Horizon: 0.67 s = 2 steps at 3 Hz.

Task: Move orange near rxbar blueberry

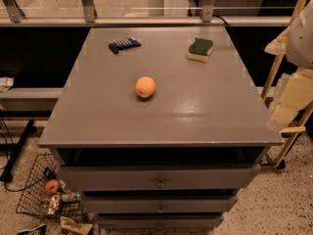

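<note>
The orange (145, 87) sits on the grey cabinet top (205, 116), near its middle, slightly left. The rxbar blueberry (124, 44), a flat dark navy bar with pale stripes, lies at the far left of the top, well behind the orange. My gripper (285, 115) hangs at the right edge of the view, beside the cabinet's right side and off the top. It is far from both objects and holds nothing that I can see.
A green-and-yellow sponge (200, 49) lies at the far right of the top. The cabinet has drawers (160, 180) below. A wire basket (44, 190) with a red apple (51, 186) and snack packets stands on the floor at lower left. A railing runs behind.
</note>
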Tool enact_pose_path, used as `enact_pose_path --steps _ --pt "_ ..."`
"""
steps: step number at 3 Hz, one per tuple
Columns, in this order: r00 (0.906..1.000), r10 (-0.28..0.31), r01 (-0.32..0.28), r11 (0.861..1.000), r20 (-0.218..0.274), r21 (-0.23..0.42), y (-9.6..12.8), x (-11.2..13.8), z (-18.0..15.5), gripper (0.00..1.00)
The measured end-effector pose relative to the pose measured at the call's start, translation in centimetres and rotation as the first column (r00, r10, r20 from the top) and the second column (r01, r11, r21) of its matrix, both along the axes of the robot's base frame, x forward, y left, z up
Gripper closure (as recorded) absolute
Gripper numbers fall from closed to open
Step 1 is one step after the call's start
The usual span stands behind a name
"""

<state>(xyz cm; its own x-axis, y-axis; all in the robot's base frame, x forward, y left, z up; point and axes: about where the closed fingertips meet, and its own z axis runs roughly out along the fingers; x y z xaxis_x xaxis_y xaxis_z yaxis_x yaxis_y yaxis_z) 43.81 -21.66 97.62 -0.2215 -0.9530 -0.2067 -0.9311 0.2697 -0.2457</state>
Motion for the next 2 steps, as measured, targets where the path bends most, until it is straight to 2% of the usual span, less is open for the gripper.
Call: enact_pose_path --steps 1,2 --pt "1.0000 0.000 0.000 1.000 0.000 0.000 0.0 0.0 0.0 0.00" --pt "0.9998 -0.012 0.011 0.997 0.015 0.081 1.3 1.7 -0.4 0.00"
